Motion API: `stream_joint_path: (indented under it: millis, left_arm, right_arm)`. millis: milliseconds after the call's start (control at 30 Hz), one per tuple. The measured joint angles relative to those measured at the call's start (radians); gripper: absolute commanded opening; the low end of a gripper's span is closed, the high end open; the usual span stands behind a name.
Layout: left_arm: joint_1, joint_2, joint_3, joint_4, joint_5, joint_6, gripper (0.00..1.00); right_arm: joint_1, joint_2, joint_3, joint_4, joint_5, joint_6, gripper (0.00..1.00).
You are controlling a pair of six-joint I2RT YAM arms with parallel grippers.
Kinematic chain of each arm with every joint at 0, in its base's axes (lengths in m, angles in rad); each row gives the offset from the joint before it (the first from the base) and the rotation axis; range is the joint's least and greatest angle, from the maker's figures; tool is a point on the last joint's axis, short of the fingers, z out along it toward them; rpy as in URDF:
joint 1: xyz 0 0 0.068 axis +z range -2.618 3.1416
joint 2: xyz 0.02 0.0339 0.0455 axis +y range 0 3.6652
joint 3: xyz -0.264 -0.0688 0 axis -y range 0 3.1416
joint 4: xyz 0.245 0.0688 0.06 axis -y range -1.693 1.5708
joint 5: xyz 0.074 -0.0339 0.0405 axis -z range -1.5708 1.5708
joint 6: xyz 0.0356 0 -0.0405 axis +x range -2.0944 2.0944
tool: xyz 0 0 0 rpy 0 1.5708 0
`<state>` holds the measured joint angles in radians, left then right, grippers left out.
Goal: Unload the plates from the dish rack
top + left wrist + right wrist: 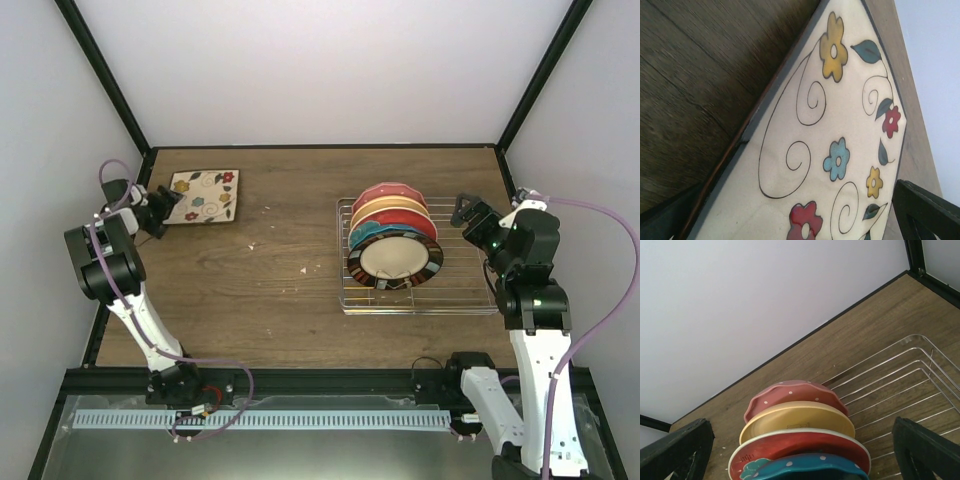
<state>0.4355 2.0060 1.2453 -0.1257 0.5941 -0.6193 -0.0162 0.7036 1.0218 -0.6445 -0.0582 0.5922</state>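
Observation:
The square cream floral plate lies flat on the table at the far left and fills the left wrist view. My left gripper is open at the plate's left edge, its fingers wide apart on either side of it. The dish rack holds five upright plates: pink-red scalloped, orange-yellow, red, teal polka-dot and cream with striped rim. My right gripper is open and empty, just right of the stack, looking along it.
Black frame posts stand along the table's left, right and far edges, with white walls behind. The rack's right part is bare wire. Bare wood table lies between the square plate and the rack.

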Motion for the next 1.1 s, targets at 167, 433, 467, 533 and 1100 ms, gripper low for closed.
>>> stream_joint_path:
  millis: [167, 433, 467, 533, 1100]
  left_arm:
    - [0.005, 0.000, 0.019, -0.042, -0.051, 0.008, 1.00]
    - [0.036, -0.035, -0.010, -0.100, -0.128, 0.022, 1.00]
    - [0.042, -0.047, -0.021, -0.111, -0.141, 0.023, 1.00]
    - [0.053, -0.067, -0.034, -0.137, -0.174, 0.026, 1.00]
    - [-0.489, -0.318, 0.344, -0.058, 0.030, 0.359, 0.83]
  right_arm:
    - [0.000, 0.004, -0.009, 0.000, 0.000, 0.000, 1.00]
    - [0.000, 0.007, -0.011, 0.000, 0.000, 0.000, 1.00]
    - [0.000, 0.006, -0.011, 0.000, 0.000, 0.000, 1.00]
    - [0.000, 0.006, -0.011, -0.001, 0.000, 0.000, 1.00]
    - [0.000, 0.000, -0.012, -0.002, -0.001, 0.000, 1.00]
